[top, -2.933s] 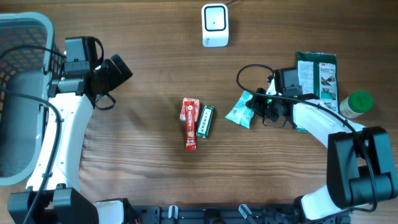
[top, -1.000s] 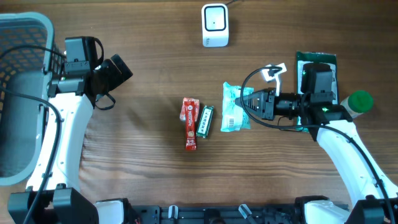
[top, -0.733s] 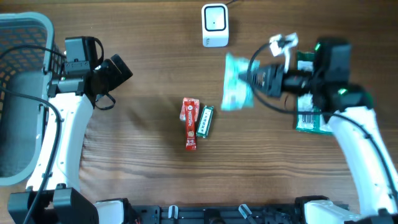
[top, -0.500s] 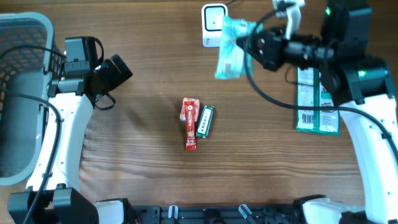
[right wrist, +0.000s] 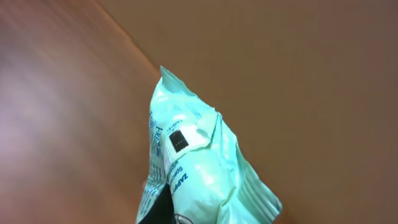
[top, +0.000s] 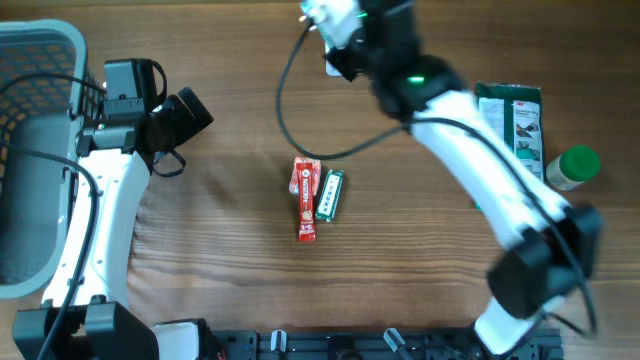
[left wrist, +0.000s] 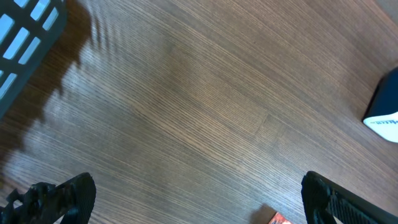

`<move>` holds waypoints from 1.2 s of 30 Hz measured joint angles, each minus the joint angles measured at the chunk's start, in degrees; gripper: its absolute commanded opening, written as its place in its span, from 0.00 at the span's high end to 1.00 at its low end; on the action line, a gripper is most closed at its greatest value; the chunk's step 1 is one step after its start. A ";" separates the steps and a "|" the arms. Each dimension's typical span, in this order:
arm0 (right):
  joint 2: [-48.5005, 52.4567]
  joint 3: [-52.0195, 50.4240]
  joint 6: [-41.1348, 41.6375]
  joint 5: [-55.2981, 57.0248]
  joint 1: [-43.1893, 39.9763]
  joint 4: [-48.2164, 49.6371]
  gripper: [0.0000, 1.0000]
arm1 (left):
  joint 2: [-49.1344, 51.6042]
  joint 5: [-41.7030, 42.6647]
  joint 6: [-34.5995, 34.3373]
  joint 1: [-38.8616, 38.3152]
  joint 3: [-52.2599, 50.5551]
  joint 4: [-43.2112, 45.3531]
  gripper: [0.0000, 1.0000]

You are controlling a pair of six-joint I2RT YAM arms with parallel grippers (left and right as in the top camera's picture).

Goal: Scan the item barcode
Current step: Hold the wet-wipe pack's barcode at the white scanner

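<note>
Brown wood-grain worktop (top: 220,250), seen from above and from both wrists. Left arm sits at the left side, next to the grey basket (top: 30,60). Left fingers (left wrist: 59,196) wide apart, nothing between them, just bare wood; a basket corner is up and left of them in the wrist view.

Right arm is stretched to the top centre of the worktop. Right fingers (right wrist: 160,211) are barely visible at the bottom edge of the wrist view, pinched narrow on the lower end of the mint pouch (right wrist: 199,174). The pouch sticks up from the fingers, off the worktop, with a small black square on its seam. Background behind it is blurred brown.

Red stick pack (top: 305,198) and small green pack (top: 329,194) lie touching side by side mid-worktop, well below the right fingers and well right of the left fingers. Green packet (top: 515,120) and green-lid jar (top: 572,167) sit far right, apart from both sets of fingers.
</note>
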 measured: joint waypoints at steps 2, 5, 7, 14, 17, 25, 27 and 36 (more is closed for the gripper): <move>4.57 0.00 -5.33 5.35 0.87 6.78 0.96 | 0.00 0.00 0.00 0.00 0.00 0.02 0.00; 10.45 0.00 -11.93 11.47 1.31 16.57 0.96 | 0.00 -0.02 0.00 0.00 0.00 0.00 0.00; 14.36 0.00 -16.61 15.13 1.29 23.74 0.96 | 0.00 0.00 -0.02 0.00 0.00 0.02 0.00; 23.34 -0.11 -24.41 23.54 1.20 42.38 0.96 | 0.00 0.00 -0.02 0.00 0.00 0.00 0.00; 24.96 -0.11 -25.24 25.00 1.25 46.84 0.96 | 0.00 -0.02 0.00 0.00 0.00 0.00 0.00; 27.54 -0.11 -23.17 27.76 1.25 58.80 0.96 | 0.00 0.00 -0.02 0.00 0.00 0.00 0.00; 27.58 -0.11 -20.85 28.44 1.25 59.95 0.96 | 0.00 -0.02 0.00 0.00 0.00 0.00 0.00; 27.96 -0.11 -11.23 29.44 0.57 56.89 0.95 | 0.00 0.00 -0.02 0.00 0.00 0.00 0.00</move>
